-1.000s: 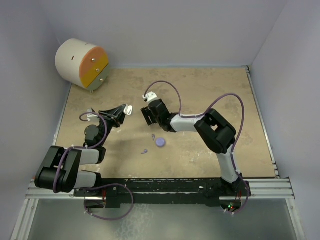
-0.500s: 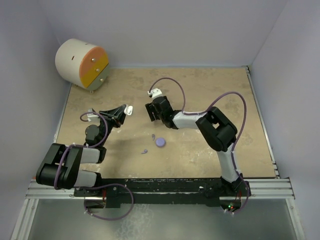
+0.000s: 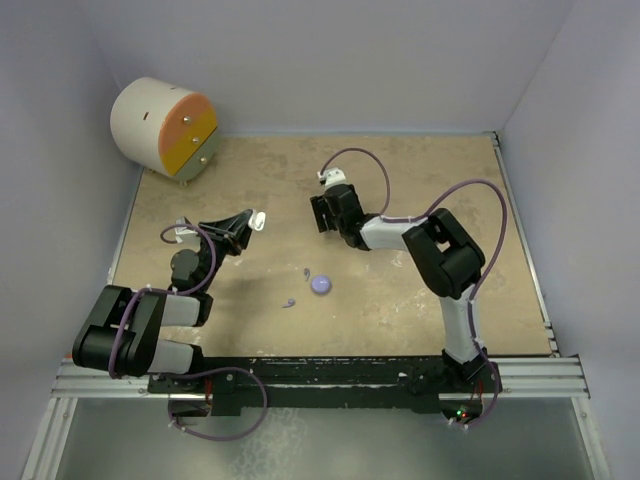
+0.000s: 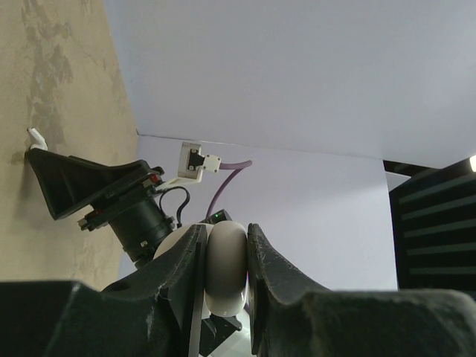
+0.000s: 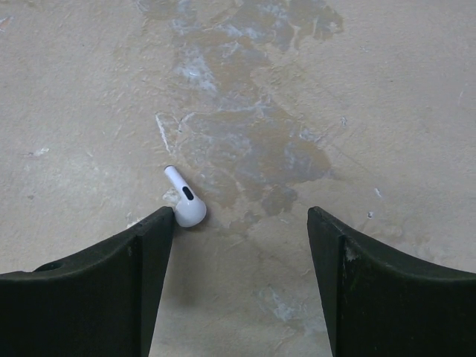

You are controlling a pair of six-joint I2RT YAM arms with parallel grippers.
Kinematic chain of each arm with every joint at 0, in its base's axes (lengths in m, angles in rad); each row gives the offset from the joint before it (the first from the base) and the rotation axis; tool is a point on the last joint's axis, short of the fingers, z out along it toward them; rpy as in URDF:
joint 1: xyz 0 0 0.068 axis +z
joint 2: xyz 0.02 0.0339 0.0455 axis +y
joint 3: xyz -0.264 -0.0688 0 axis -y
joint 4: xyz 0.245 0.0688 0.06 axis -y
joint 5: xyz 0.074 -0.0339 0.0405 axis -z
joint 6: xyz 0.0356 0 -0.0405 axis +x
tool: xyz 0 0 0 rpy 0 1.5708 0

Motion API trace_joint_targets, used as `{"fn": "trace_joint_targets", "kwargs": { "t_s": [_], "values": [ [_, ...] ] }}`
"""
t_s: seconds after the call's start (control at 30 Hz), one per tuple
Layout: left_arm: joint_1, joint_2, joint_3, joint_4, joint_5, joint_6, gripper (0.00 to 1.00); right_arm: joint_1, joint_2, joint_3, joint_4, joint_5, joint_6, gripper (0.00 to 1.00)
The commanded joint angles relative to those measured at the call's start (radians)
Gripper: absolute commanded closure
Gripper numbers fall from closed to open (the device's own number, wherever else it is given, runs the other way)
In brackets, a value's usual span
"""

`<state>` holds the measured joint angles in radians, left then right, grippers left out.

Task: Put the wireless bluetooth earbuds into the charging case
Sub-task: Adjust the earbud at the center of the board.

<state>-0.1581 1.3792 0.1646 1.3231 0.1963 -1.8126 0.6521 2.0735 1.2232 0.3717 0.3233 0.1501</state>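
Observation:
My left gripper [image 3: 247, 222] is shut on a whitish round charging case [image 3: 258, 217], held edge-on between the fingers in the left wrist view [image 4: 226, 256]. My right gripper [image 3: 324, 214] is open, low over the table. In the right wrist view one whitish earbud [image 5: 186, 203] lies on the table touching the tip of the left finger [image 5: 152, 242], at the edge of the gap. The same earbud shows in the left wrist view [image 4: 35, 137]. A lilac case [image 3: 321, 284] lies mid-table with two lilac earbuds [image 3: 289, 302] [image 3: 306, 272] beside it. The second whitish earbud is out of view.
A cream cylinder with an orange and yellow face [image 3: 165, 128] stands at the back left corner. Pale walls close the table at the back and both sides. A metal rail [image 3: 320, 375] runs along the near edge.
My right gripper has moved back and to the right, away from the lilac case. The left gripper with the whitish case has not moved.

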Motion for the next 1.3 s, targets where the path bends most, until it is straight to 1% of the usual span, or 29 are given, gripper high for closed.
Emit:
{"fn": "trace_joint_targets", "kwargs": {
  "t_s": [0.0,0.27,0.5,0.63,0.77,0.87,0.97,1.03,1.27],
  "values": [
    [0.007,0.003,-0.005,0.083,-0.005,0.018,1.0,-0.016,-0.061,-0.018,-0.009,0.022,0.008,0.25],
    [0.007,0.003,-0.007,0.088,-0.005,0.016,1.0,-0.073,-0.112,-0.06,-0.016,0.045,0.027,0.25],
    [0.006,0.004,-0.005,0.088,-0.005,0.016,1.0,-0.08,-0.146,-0.076,-0.011,0.029,0.029,0.25],
    [0.007,0.007,-0.006,0.09,-0.005,0.016,1.0,-0.08,-0.181,-0.093,0.003,-0.011,0.034,0.25],
    [0.008,0.015,-0.005,0.096,-0.005,0.016,1.0,-0.08,-0.226,-0.121,0.047,-0.068,-0.001,0.26],
    [0.008,0.023,-0.006,0.108,-0.003,0.013,1.0,-0.081,-0.249,-0.132,0.082,-0.179,-0.065,0.27],
    [0.008,0.027,-0.006,0.114,-0.004,0.01,1.0,-0.08,-0.227,-0.1,0.048,-0.263,-0.115,0.29],
    [0.007,0.027,-0.007,0.116,-0.003,0.01,1.0,-0.08,-0.203,-0.072,0.02,-0.273,-0.145,0.3],
    [0.008,0.027,-0.008,0.119,-0.001,0.009,1.0,-0.08,-0.152,-0.021,0.001,-0.29,-0.192,0.32]
  ]
}}
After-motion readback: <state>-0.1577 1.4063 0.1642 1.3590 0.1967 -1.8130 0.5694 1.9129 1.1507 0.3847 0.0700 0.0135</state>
